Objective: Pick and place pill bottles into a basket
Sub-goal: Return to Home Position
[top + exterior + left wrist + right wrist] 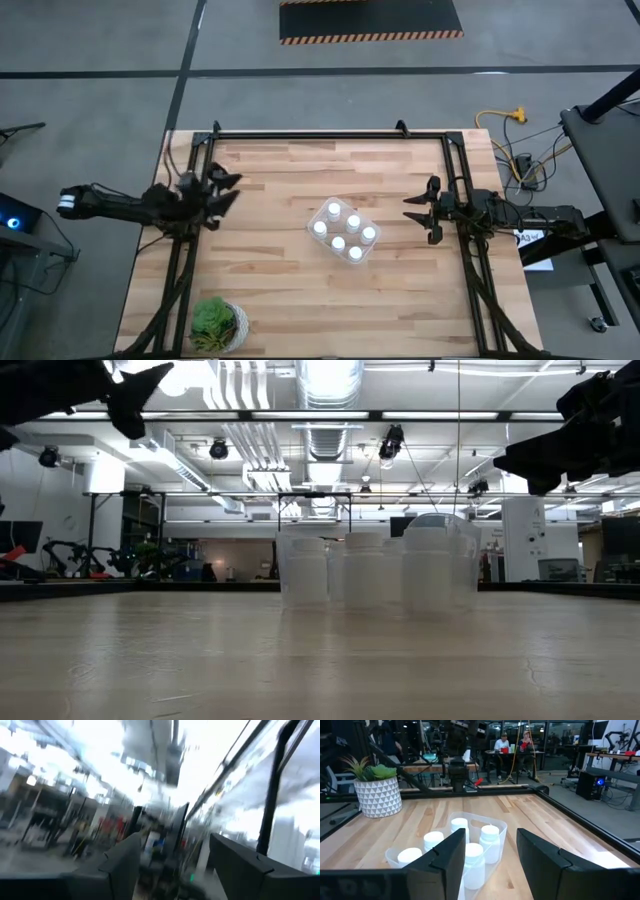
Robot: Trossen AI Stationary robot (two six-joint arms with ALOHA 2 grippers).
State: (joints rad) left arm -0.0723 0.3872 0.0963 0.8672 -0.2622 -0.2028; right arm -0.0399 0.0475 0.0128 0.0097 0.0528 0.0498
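Right gripper [410,207], centre right: fingers apart, empty. Beyond, mid-frame: six bottles [338,242] upright inside basket [310,226]. Likely light, stiff, slick; best gripped across body, under cap. Left gripper [232,189], centre left: fingers apart, empty. Plant [218,324], lower left.

Potted plant [218,324] at table [300,290] corner

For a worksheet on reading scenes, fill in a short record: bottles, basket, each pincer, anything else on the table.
pill bottles: six, all upright inside the basket
basket: clear tub, a little right of the middle of the table
left pincer: open, empty, raised over the table's left part
right pincer: open, empty, raised beside the basket
other: potted plant at a corner on the left arm's side
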